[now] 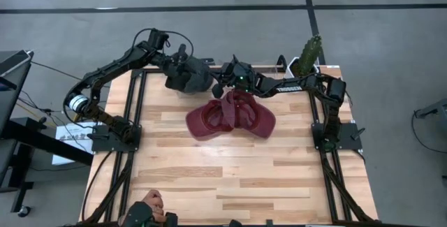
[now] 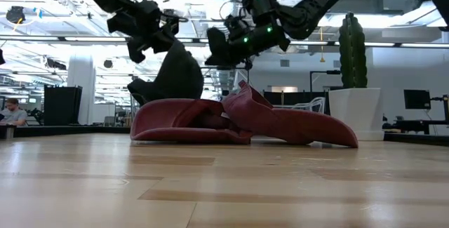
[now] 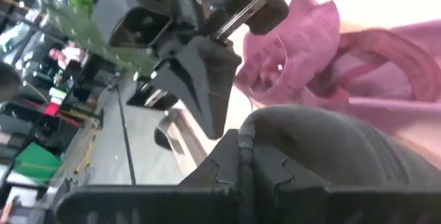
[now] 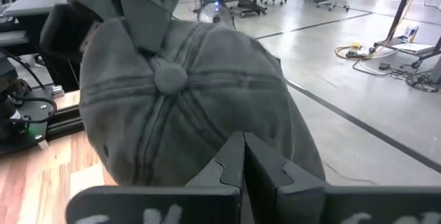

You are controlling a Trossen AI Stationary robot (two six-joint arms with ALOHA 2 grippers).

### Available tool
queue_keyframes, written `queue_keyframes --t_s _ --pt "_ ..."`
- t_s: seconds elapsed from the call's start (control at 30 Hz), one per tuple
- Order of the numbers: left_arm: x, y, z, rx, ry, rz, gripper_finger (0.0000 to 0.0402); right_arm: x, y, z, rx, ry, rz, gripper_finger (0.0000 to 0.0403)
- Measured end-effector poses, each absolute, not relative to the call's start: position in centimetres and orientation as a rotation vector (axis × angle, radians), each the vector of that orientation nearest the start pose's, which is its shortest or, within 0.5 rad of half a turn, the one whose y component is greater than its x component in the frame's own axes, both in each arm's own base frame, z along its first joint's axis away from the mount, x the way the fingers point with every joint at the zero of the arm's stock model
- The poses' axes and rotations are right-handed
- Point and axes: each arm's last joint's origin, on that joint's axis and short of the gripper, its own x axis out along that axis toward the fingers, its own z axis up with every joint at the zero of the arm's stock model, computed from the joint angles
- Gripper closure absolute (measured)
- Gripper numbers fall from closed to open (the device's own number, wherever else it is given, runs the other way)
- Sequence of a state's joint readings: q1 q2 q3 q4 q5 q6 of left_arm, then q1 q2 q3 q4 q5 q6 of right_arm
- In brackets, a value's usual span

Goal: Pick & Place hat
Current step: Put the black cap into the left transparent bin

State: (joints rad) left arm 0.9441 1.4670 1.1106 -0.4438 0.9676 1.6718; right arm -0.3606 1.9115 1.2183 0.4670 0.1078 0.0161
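Observation:
The hat is a dark grey cap [image 1: 190, 79] with a button on its crown [image 4: 171, 78]. It hangs over the table's far edge below my left gripper [image 2: 158, 35], which is shut on it. My right gripper [image 1: 218, 86] hovers shut just right of the cap, its fingertips [image 4: 238, 145] pointing at the crown. Two maroon caps lie together on the table below both grippers, with one flap [image 2: 245, 91] standing up. My left gripper pinches the cap between its two fingers at the upper edge of the crown [image 4: 148, 41], coming from above and the table's left. The cap [image 2: 175, 70] hangs below the fingers, lifted off the table. My right gripper stands close to the crown; I cannot tell whether it touches.
A green cactus in a white pot [image 1: 311, 54] stands at the far right corner. A person's hand [image 1: 150, 202] shows at the near edge. Black frame rails [image 1: 136, 115] run along both sides. Bare wood lies between the maroon caps and the near edge.

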Motion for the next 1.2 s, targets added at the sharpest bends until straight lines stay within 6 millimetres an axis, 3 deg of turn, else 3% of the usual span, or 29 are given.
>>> queue_keyframes --t_s 0.27,0.57,0.93,1.2 --pt "18.0 24.4 27.1 0.9 0.341 -0.278 0.0391 42.9 -16.3 19.4 0.066 0.255 -0.42 0.0403" --pt "18.0 24.5 27.2 0.784 0.352 -0.24 0.0372 45.9 -17.4 18.9 0.07 0.325 -0.385 0.0403" --pt "18.0 24.5 26.1 0.532 0.513 -0.11 0.0343 46.0 -17.2 19.8 0.051 0.313 -0.385 0.0403" --pt "19.6 23.0 24.7 0.451 0.65 -0.054 0.0352 46.0 -17.2 19.8 0.046 0.315 -0.406 0.0403"
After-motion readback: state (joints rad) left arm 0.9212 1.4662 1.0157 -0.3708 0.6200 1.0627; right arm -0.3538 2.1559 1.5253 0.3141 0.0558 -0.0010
